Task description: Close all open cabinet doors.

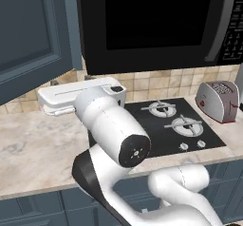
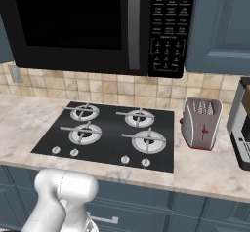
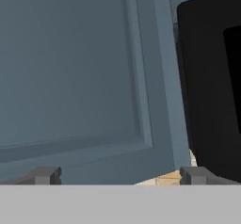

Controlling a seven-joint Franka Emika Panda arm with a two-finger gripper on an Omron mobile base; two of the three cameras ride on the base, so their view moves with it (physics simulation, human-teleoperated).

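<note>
Arm (left base view): the white Franka arm (image 1: 118,139) is nearest the camera, its big elbow with the dark round joint cap in the middle of the picture, rising from the lower right.
Open cabinet door (left base view): a slate-blue cabinet door (image 1: 31,35) fills the upper left; it stands swung out from the wall, and its lower edge hangs over the marble counter (image 1: 28,149).
End of the arm: the white flat gripper hand is held above the counter, partly hidden by the arm.
Microwave: the black microwave (image 1: 156,23) hangs above the black cooktop (image 1: 166,125), where 2 burners show.
Toaster: a silver toaster (image 1: 217,100) stands on the counter just right of the cooktop.
Arm (right base view): a white arm link (image 2: 61,197) is at the lower left.
Cooktop (right base view): 4 burners and a row of knobs at its front edge.
Upper right cabinet: another slate-blue door (image 2: 219,24), right of the microwave, lies flat and looks closed.
Lower doors: slate-blue fronts (image 2: 146,202) run under the counter.
Gripper (hand view): the gripper (image 3: 120,176) has its 2 grey fingertips (image 3: 46,175) spread far apart with nothing between them; they are close before the open door's recessed panel, beside the microwave's black edge.
</note>
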